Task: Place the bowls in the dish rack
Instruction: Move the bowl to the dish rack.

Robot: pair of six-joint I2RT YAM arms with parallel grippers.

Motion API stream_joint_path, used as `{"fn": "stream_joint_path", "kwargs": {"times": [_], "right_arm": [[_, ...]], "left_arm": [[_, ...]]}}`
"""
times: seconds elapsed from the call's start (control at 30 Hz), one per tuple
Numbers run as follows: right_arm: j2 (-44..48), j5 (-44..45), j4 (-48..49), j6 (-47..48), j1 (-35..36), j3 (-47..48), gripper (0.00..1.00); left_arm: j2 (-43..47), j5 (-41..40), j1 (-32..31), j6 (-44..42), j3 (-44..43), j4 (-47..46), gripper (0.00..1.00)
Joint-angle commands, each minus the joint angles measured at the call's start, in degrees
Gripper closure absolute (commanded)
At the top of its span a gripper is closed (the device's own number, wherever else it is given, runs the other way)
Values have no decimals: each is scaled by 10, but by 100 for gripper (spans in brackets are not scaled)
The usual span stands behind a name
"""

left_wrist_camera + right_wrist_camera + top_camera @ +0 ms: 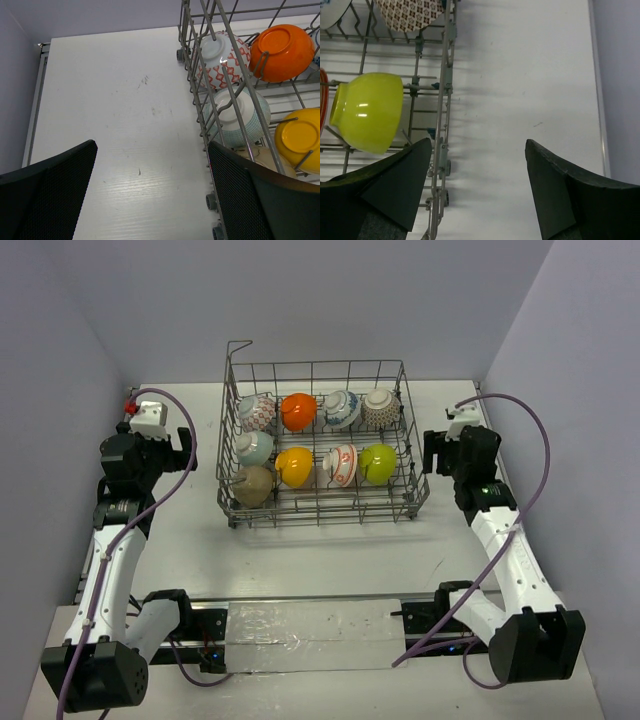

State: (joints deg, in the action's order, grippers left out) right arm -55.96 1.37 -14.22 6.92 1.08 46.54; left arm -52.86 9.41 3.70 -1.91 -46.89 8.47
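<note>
Bowls point(315, 440): I count nine, all inside the dish rack point(315, 365), propped between the tines.
- Back row, left to right: red-zigzag bowl point(220, 62), orange bowl point(282, 52), blue-patterned bowl point(341, 409), brown-patterned bowl point(410, 12).
- Front: pale teal bowl point(240, 117), beige bowl point(254, 485) nearest on the left, then yellow bowl point(300, 137), red-and-white bowl point(342, 464), lime green bowl point(367, 112).

The rack sits mid-table point(330, 550), between my two arms.

My left gripper point(151, 147) is outside the rack's left wall. Its fingers point(55, 195) are spread fully wide, with nothing between them, only bare tabletop. The teal and zigzag bowls sit just inside the wire, up and to the right of my inner finger, which overlaps the rack's near corner in the wrist view. Whether it touches the wire, can't tell.

My right gripper point(477, 144) is outside the rack's right wall, fingers wide apart and holding nothing, the gap over the wall's wire and bare table. The lime bowl is behind the wire, just above my inner finger, not touching.
</note>
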Motion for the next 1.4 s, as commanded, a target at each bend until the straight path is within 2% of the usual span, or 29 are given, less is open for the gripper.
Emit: {"fn": "stream_joint_path", "kwargs": {"times": [0.0,0.5,0.7,0.73,0.8,0.83,0.97,1.1,1.13,1.37], "right_arm": [[-15,-38,-9,-5,-3,20,18],[-65,-90,-41,-3,-4,33,27],[-80,-100,-51,1,-3,37,42],[-83,-102,-53,2,-3,41,52],[-89,-104,-58,4,-4,42,60],[-90,-106,-59,5,-3,43,68],[-93,-109,-63,9,-4,43,85],[-93,-118,-66,13,-4,43,94],[-93,-118,-67,13,-4,43,99],[-87,-132,-76,24,-3,43,100]], "left_arm": [[7,10,-1,2,-8,-7,1],[6,11,-2,0,-7,-7,1],[5,13,-1,0,-3,-8,1],[5,13,-1,-1,-3,-8,1],[4,14,-1,0,-2,-10,1],[4,15,-1,0,-3,-10,1],[7,16,-1,-1,-1,-11,1],[7,17,-1,0,0,-11,1],[8,18,0,0,0,-11,1],[5,19,-1,0,-3,-8,1]]}}
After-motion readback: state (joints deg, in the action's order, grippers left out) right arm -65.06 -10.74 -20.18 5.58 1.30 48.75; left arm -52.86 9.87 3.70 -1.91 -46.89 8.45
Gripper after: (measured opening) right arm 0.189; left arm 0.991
